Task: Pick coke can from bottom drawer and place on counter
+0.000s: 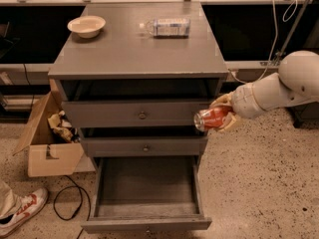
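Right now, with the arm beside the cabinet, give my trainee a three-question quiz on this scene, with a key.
1. True or false: the gripper holds the coke can in the air at the cabinet's right side, below the counter.
2. The bottom drawer is: A) shut B) pulled open C) taken out.
3. Fill in: on the counter sit a bowl and a clear ____ lying on its side.
Key: 1 true; 2 B; 3 bottle.
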Robot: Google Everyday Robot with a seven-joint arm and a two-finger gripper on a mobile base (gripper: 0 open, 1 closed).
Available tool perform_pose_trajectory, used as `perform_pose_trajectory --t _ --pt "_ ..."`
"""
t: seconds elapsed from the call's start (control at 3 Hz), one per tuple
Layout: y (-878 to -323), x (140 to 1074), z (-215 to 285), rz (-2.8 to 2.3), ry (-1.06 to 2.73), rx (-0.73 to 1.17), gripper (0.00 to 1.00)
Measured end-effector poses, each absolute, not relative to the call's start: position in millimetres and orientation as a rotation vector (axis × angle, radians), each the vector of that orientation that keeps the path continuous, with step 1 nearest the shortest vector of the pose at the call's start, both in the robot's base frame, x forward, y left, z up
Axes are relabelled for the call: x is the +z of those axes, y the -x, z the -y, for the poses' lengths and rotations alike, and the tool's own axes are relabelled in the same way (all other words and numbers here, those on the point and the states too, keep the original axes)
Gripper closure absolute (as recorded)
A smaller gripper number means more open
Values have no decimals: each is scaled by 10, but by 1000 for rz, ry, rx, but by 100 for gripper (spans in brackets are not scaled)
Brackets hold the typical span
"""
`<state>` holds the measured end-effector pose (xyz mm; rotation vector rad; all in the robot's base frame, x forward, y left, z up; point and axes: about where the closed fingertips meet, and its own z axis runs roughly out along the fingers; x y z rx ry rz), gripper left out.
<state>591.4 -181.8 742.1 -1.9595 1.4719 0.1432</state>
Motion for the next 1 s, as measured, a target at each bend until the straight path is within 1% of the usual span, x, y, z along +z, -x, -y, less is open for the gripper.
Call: perform_pose_trajectory --t 0.33,1.0 --pt "-6002 7582 1813 -1464 1959 124 100" --pt "-6705 8171 1506 -1514 1929 245 100"
